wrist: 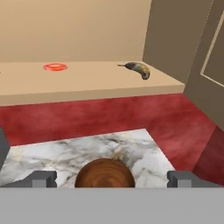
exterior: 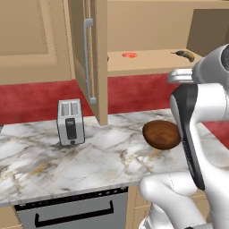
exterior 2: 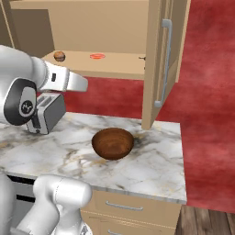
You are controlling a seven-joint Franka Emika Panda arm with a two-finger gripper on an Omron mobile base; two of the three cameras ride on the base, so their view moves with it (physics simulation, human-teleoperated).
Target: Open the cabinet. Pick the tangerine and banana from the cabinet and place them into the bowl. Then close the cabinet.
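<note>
Light tan wooden cabinet (exterior: 96, 58) doors already swung open. Hand (wrist: 111, 178) empty, fingers spread wide, above dark reddish-brown glossy bowl (wrist: 105, 173) on marble desk (exterior: 40, 156). Small flat orange-red tangerine (wrist: 55, 67) on shelf at 11 o'clock, mottled brown-yellow banana (wrist: 139, 69) at 1 o'clock. Judgement: reach forward and up, clear shelf lip, descend squarely over tangerine; low fruit, slip likely.

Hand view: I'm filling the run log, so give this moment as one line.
cabinet: open | tangerine, banana: on shelf | bowl: empty, on counter | end effector: open, above bowl, holding nothing
</note>
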